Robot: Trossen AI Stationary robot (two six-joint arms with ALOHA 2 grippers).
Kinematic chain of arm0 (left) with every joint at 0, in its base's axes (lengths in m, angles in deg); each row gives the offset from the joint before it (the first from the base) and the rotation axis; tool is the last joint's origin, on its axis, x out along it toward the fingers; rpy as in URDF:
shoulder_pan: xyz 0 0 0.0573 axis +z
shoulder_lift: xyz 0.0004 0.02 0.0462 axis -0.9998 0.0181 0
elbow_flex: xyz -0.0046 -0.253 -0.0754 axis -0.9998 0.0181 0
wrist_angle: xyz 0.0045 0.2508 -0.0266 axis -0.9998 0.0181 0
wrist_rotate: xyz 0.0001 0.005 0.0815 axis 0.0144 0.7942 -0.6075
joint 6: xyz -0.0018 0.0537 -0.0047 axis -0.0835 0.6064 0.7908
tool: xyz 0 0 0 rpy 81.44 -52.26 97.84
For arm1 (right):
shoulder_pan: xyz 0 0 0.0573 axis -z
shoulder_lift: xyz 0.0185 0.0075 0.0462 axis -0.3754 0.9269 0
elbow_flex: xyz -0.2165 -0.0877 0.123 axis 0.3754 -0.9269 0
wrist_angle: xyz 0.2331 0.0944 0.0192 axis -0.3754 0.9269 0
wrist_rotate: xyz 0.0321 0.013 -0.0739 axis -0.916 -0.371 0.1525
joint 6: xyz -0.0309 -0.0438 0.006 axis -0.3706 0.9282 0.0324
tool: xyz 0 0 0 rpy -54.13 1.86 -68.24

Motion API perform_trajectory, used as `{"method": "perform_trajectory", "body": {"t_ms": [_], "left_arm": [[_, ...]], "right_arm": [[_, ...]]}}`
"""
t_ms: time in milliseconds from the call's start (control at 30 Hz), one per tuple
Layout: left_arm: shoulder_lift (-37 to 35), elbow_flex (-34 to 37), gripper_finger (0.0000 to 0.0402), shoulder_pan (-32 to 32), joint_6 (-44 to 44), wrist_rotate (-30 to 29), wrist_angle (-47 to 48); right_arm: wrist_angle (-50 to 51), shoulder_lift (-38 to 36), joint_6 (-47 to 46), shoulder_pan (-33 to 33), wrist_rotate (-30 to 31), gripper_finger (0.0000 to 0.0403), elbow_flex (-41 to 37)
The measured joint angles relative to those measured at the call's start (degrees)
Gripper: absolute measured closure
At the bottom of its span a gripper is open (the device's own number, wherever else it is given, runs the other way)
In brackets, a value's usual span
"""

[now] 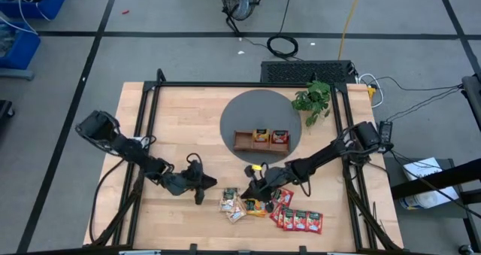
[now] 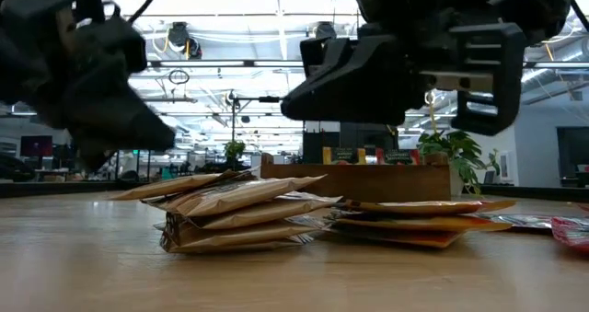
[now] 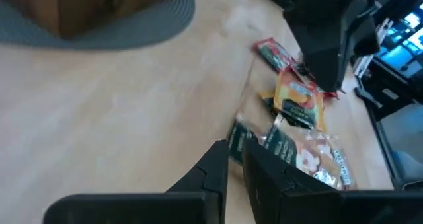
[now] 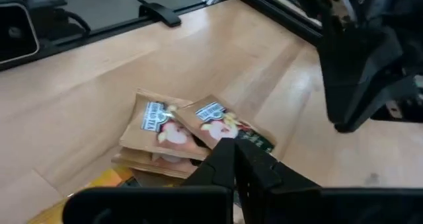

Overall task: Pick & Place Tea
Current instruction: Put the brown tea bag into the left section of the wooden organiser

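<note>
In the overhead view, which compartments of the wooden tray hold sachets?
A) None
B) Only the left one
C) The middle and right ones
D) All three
C: the wooden tray shows an orange sachet in its middle compartment and a red sachet in its right one; the left is bare.

two dark jointed arms, yellow tag on the right arm (image 1: 323, 159)

Loose pile of flat square tea sachets (image 1: 267, 207) on the near part of the table: tan-brown sachets (image 1: 232, 202) stacked crookedly at the left end, orange sachets (image 1: 255, 207) overlapping in the middle, red sachets (image 1: 299, 220) fanned out flat on the right.
</note>
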Motion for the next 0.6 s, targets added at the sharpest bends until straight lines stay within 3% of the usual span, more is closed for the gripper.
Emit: {"method": "perform_trajectory", "body": {"t_ms": [300,600], "left_arm": [[9.31,-2.66,0.0220,-1.48,-6.47,2.16,-4.40],[10.22,-3.88,0.0112,-0.41,-6.51,6.17,-4.75]], "right_arm": [[0.45,0.08,-2.72,0.33,-0.07,0.0402,0.20],[1.76,0.08,-1.76,0.34,-0.17,0.0403,0.20]]}}
